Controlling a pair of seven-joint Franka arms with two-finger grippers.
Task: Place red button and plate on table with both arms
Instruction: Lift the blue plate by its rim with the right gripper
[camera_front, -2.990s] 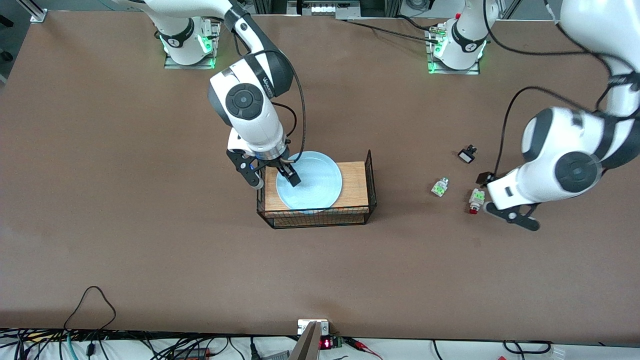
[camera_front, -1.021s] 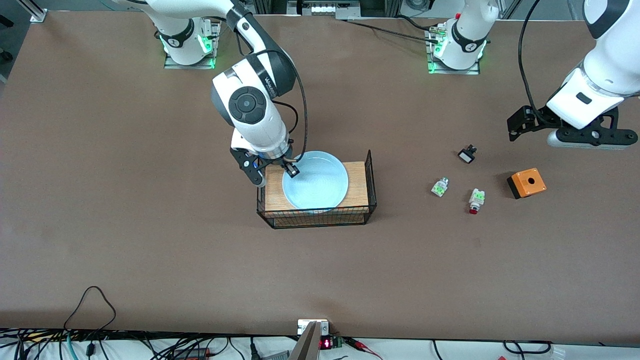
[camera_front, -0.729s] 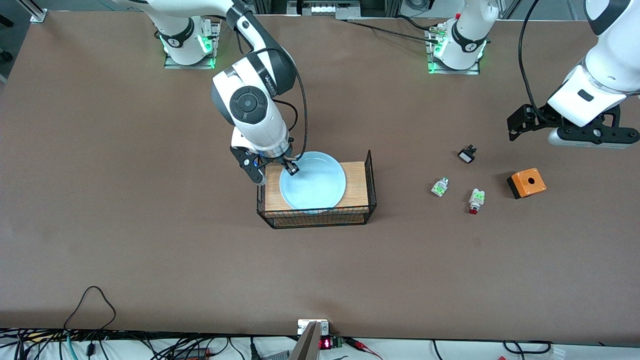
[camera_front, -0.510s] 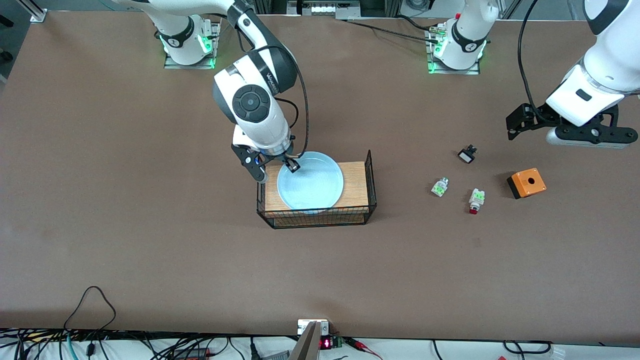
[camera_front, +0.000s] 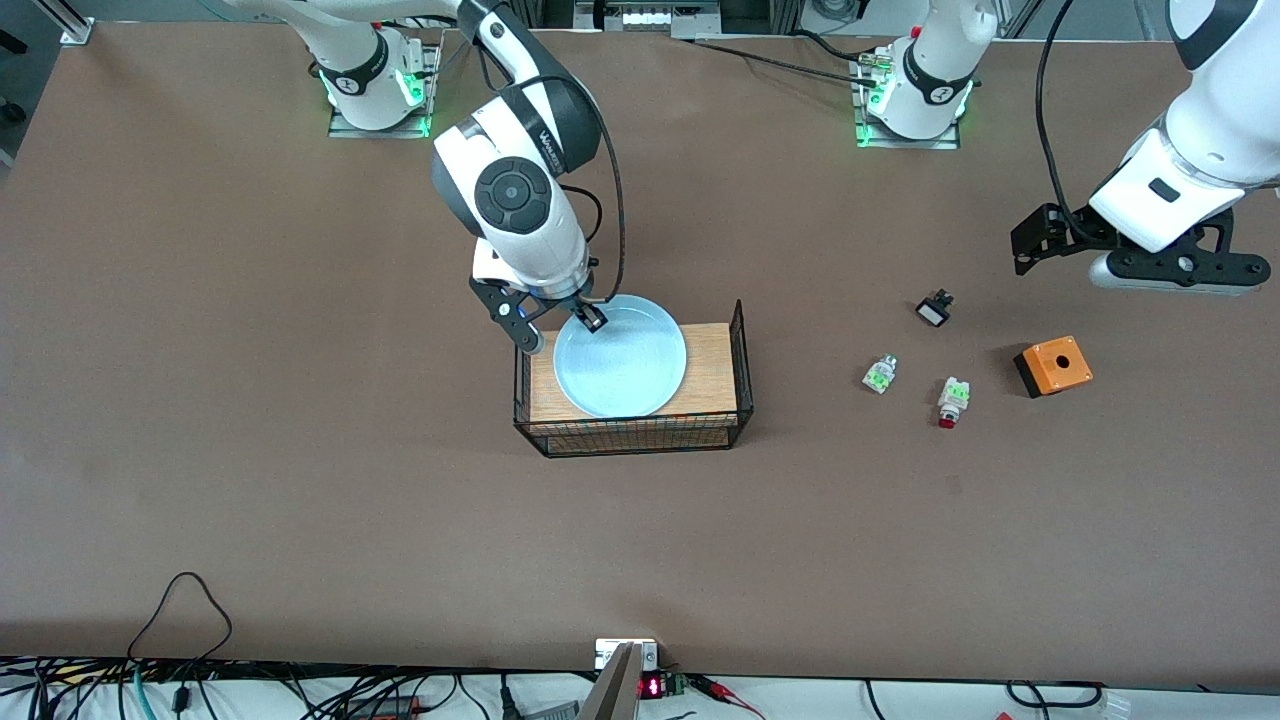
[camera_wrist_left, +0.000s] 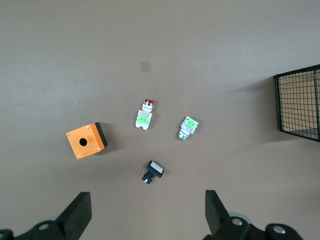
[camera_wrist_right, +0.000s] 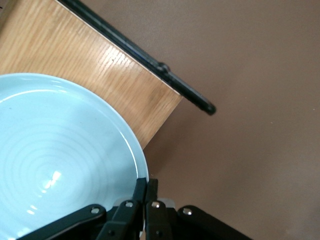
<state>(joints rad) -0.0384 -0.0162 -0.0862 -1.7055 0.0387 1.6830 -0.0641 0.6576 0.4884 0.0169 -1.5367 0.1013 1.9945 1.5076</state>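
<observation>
The pale blue plate (camera_front: 620, 355) is over the wooden board (camera_front: 712, 370) with black mesh sides, and it also shows in the right wrist view (camera_wrist_right: 60, 150). My right gripper (camera_front: 592, 320) is shut on the plate's rim at the edge toward the robots' bases, which the right wrist view (camera_wrist_right: 145, 187) shows too. The red button (camera_front: 948, 402) lies on the brown table (camera_front: 300, 450) toward the left arm's end, also in the left wrist view (camera_wrist_left: 144, 116). My left gripper (camera_front: 1180, 272) is open and empty, high over the table (camera_wrist_left: 147, 212).
Beside the red button lie a white-green piece without red (camera_front: 879, 374), a small black-and-white piece (camera_front: 935, 308) and an orange box with a hole (camera_front: 1052, 366). Mesh walls (camera_wrist_left: 300, 105) rise around the board. Cables run along the table's near edge.
My left gripper rose from beside the red button, uncovering the orange box, and now holds still. My right gripper closed on the plate's rim and drew the plate slightly toward the bases.
</observation>
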